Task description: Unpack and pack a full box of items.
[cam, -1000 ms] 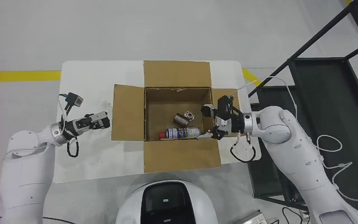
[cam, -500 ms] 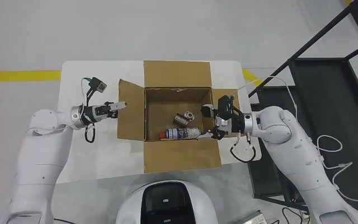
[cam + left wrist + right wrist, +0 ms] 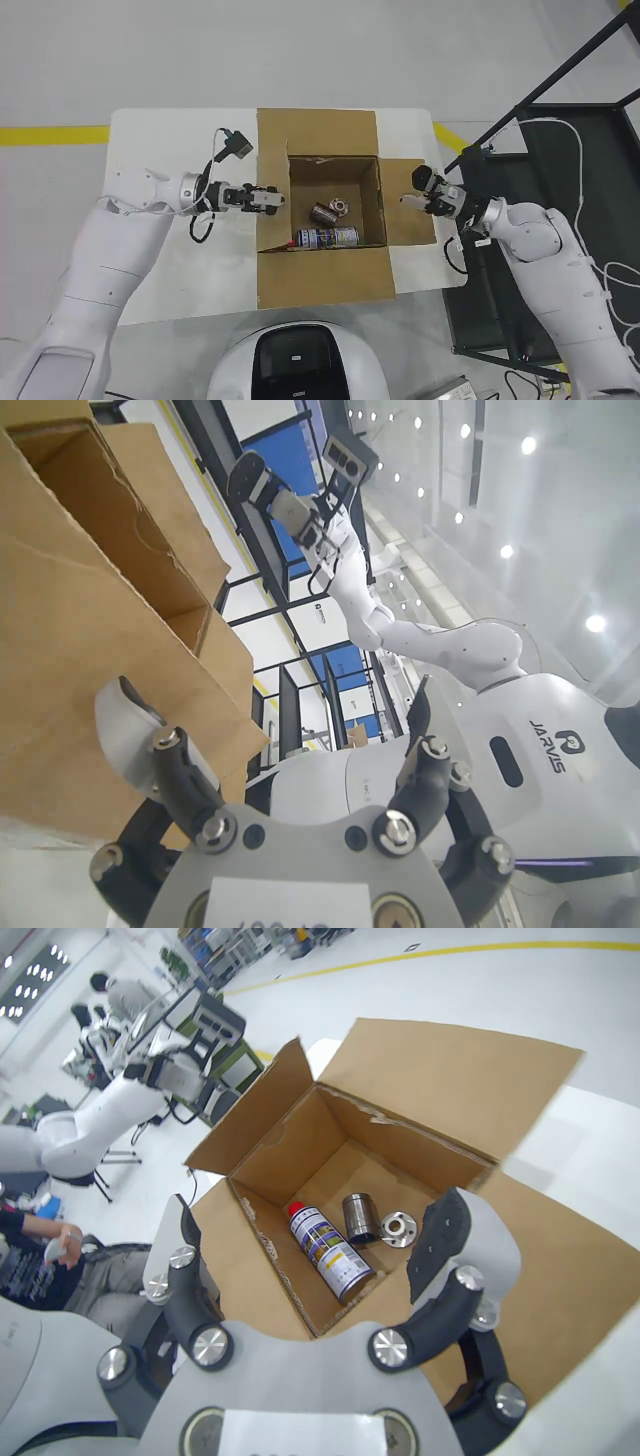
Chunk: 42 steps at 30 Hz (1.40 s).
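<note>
Left hand [image 3: 269,197] (spread wide) touches box flap [image 3: 273,230] edge; right hand [image 3: 410,199] released.

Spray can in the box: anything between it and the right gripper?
Nothing covers the spray can. The right gripper hovers over the flat right flap, jaws open; only the box wall stands between. Likely reachable from above.

White worktop [image 3: 160,150] on a grey floor [image 3: 300,50].
A yellow line [image 3: 50,134] crosses the floor, passing behind the worktop; a black metal rack [image 3: 610,150] stands just beside its right edge.
</note>
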Tool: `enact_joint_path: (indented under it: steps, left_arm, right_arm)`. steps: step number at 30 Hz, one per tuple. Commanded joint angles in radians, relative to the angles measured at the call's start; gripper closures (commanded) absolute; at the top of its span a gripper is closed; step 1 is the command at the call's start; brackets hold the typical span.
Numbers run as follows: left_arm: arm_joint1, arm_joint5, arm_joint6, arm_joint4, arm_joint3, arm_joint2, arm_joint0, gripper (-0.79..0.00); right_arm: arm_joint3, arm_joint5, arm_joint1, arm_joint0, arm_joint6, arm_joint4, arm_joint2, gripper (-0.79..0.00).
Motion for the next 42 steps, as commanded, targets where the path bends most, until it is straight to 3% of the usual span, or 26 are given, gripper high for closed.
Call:
enact_joint_path:
  steps: [1, 8, 16, 21, 26, 29, 36, 42]
  left_arm:
    - [-0.013, -0.009, 0.007, 0.012, 0.014, 0.049, -0.013, -0.785]
    - [-0.037, -0.044, 0.042, 0.065, 0.052, 0.132, -0.033, -0.785]
    - [-0.03, -0.084, 0.109, 0.191, 0.01, 0.138, -0.01, -0.785]
    - [-0.02, -0.069, 0.125, 0.22, -0.024, 0.126, 0.01, -0.785]
    - [-0.014, -0.055, 0.151, 0.245, -0.028, 0.113, 0.014, -0.785]
    - [-0.011, -0.052, 0.165, 0.246, -0.021, 0.103, 0.011, -0.785]
    - [-0.004, -0.052, 0.176, 0.243, -0.006, 0.078, 0.002, -0.785]
    - [0.009, -0.051, 0.176, 0.245, -0.008, 0.045, 0.008, -0.785]
  right_arm:
    - [0.034, 0.018, 0.006, -0.018, 0.016, 0.043, 0.033, -0.785]
    - [0.188, 0.059, 0.006, -0.015, 0.035, 0.114, 0.028, -0.785]
    - [0.396, 0.033, -0.021, 0.085, 0.051, 0.15, -0.101, -0.785]
    - [0.444, -0.037, -0.034, 0.115, 0.085, 0.236, -0.151, -0.785]
    - [0.389, -0.137, -0.033, 0.103, 0.191, 0.438, -0.16, -0.785]
    - [0.292, -0.136, -0.018, 0.087, 0.217, 0.454, -0.142, -0.785]
    - [0.069, -0.097, 0.01, 0.084, 0.256, 0.334, -0.165, -0.785]
    - [0.071, -0.058, -0.009, 0.19, 0.29, 0.263, -0.311, -0.785]
